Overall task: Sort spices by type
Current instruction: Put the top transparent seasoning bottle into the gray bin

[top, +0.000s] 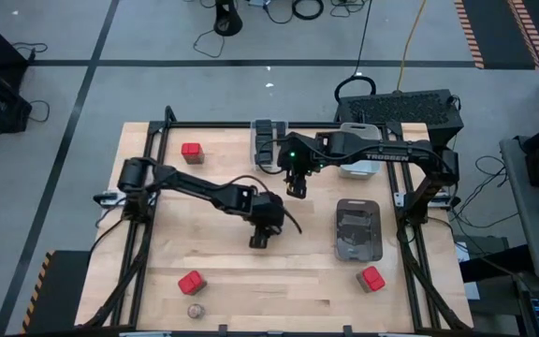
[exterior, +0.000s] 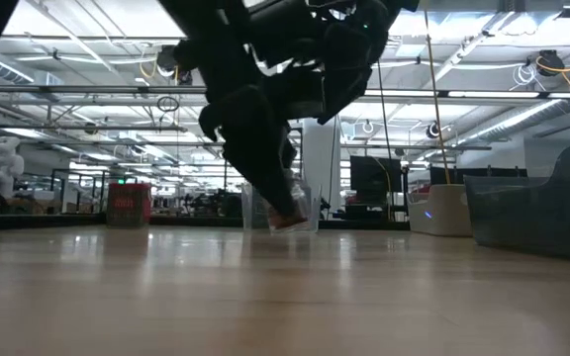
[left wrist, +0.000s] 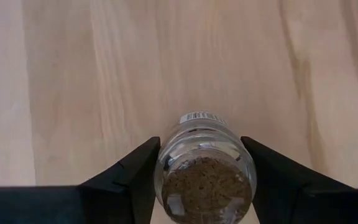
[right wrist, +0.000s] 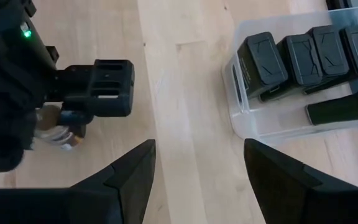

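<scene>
My left gripper (top: 258, 240) is near the table's middle, shut on a small round clear jar (left wrist: 205, 171) with a tan top. My right gripper (right wrist: 199, 144) hangs open above bare wood just beyond it, toward the far edge (top: 295, 190), with nothing between its fingers. Red tins lie at the far left (top: 192, 152), near left (top: 192, 282) and near right (top: 371, 278). Another round jar (top: 196, 310) stands by the near edge. Several dark tins (right wrist: 303, 59) stand in a clear bin (right wrist: 241, 118) at the far edge. My left gripper pinches the jar's round side wall (left wrist: 164, 168) between its two fingers, one on each side. The fingers slant down from the table's left side. The jar's tan top (left wrist: 205, 186) faces the wrist camera. I cannot tell whether its base is off the wood.
A white bin (top: 358, 154) stands at the far edge beside the clear bin (top: 268, 145). A dark bin (top: 358, 229) lies right of centre. Bare wood spreads between the near tins and around my left gripper.
</scene>
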`<state>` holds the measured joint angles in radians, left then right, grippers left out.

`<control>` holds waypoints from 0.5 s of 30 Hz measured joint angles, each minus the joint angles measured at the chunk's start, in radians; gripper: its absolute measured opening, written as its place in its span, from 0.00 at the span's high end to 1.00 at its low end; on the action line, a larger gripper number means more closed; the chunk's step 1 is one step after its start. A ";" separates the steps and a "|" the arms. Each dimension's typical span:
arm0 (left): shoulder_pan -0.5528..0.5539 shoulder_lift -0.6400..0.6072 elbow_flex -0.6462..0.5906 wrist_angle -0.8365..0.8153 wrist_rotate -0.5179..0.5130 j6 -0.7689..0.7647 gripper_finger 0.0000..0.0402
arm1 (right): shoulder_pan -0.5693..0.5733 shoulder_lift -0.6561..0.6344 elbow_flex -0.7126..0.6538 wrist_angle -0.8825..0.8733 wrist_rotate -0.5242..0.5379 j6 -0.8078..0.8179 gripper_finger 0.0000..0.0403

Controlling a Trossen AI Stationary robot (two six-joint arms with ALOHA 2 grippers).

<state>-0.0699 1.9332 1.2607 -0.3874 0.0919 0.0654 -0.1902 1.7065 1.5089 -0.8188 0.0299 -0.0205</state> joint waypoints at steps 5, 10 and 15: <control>-0.007 0.036 0.074 -0.131 -0.084 -0.001 0.49 | 0.000 0.000 0.000 0.001 0.000 0.001 0.43; -0.006 0.055 0.079 -0.143 -0.097 0.000 0.49 | 0.000 0.000 0.000 0.002 -0.001 0.005 0.43; -0.007 0.054 0.078 -0.143 -0.098 0.000 0.42 | 0.000 0.000 0.000 0.000 -0.001 0.008 0.43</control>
<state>-0.0765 1.9875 1.3388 -0.5305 -0.0059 0.0650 -0.1902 1.7065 1.5089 -0.8185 0.0292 -0.0124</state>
